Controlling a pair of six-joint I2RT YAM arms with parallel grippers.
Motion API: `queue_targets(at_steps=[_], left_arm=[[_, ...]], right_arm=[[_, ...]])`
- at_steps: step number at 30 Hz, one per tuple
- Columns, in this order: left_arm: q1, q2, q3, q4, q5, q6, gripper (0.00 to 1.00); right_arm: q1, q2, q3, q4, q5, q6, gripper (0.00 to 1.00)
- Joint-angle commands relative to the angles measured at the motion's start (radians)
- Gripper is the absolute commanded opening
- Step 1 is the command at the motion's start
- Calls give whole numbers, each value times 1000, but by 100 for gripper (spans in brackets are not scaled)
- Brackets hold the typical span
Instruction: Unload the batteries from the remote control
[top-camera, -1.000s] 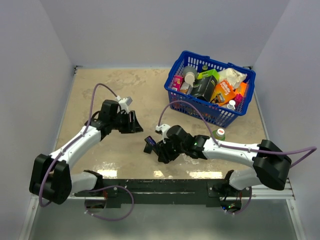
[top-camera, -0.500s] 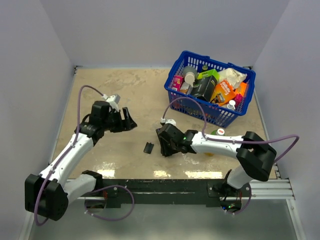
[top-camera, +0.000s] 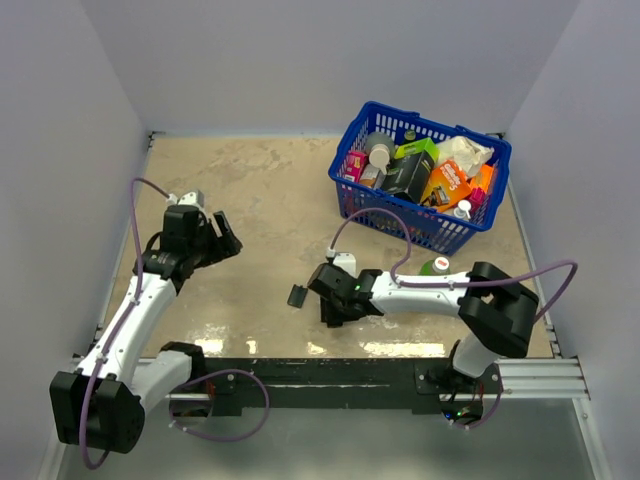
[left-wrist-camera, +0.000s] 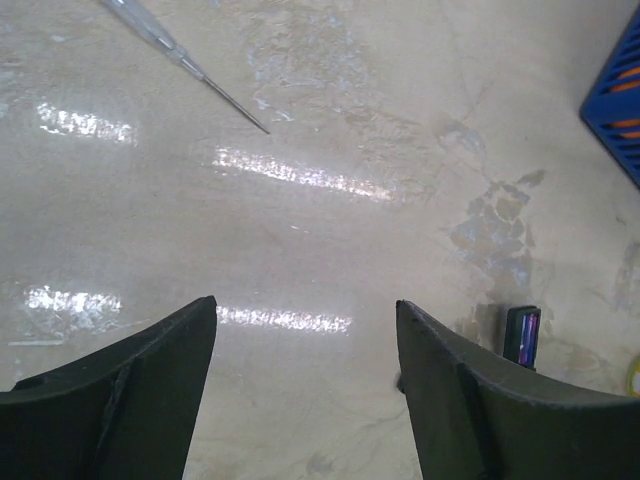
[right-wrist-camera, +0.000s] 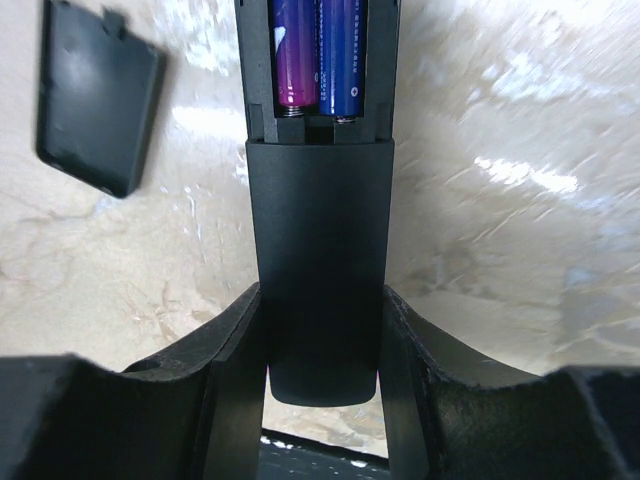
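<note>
The black remote control (right-wrist-camera: 320, 250) lies lengthwise between the fingers of my right gripper (right-wrist-camera: 322, 300), which is shut on its lower end. Its compartment stands open and shows two batteries side by side, one purple (right-wrist-camera: 293, 55) and one blue (right-wrist-camera: 342, 55). The loose black cover piece (right-wrist-camera: 97, 95) lies on the table to the left of the remote. From above, the right gripper (top-camera: 335, 303) is low over the table near the front middle, with the cover (top-camera: 297, 295) just left of it. My left gripper (top-camera: 218, 240) (left-wrist-camera: 303, 320) is open and holds nothing, far to the left.
A blue basket (top-camera: 352, 140) full of packets and bottles stands at the back right. A green bottle (top-camera: 437, 266) stands beside the right arm. A thin grey stick (left-wrist-camera: 185, 65) lies on the table ahead of the left gripper. A small dark purple-tinted piece (left-wrist-camera: 521, 335) shows beyond its right finger.
My left arm has drawn back to the left, away from the middle, and its jaws have opened wider. The right wrist has shifted and still grips the remote. The cover now lies on the table.
</note>
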Motion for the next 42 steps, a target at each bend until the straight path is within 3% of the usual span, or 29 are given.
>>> queue_targets(at_steps=[1, 8, 9, 12, 17, 23, 31, 42], left_arm=[[8, -4, -9, -23, -95, -30, 75], [10, -15, -3, -64, -226, -70, 74], [10, -18, -5, -66, -230, -74, 74], [10, -23, -6, -67, -247, -85, 74], [10, -18, -5, -75, -255, -90, 74], [10, 11, 11, -70, -226, -76, 76], [25, 143, 89, -64, -333, -146, 72], [54, 473, 305, -55, -352, -369, 61]], right_arm=[[40, 47, 59, -32, 36, 102, 18], [74, 49, 57, -39, 36, 174, 28], [80, 53, 71, -45, 39, 184, 34], [86, 67, 89, -79, 47, 208, 41], [89, 63, 94, -91, 59, 216, 47], [91, 28, 105, -118, 79, 225, 61], [89, -101, 82, -90, 84, 138, 62], [89, -477, -41, 16, 166, -121, 59]])
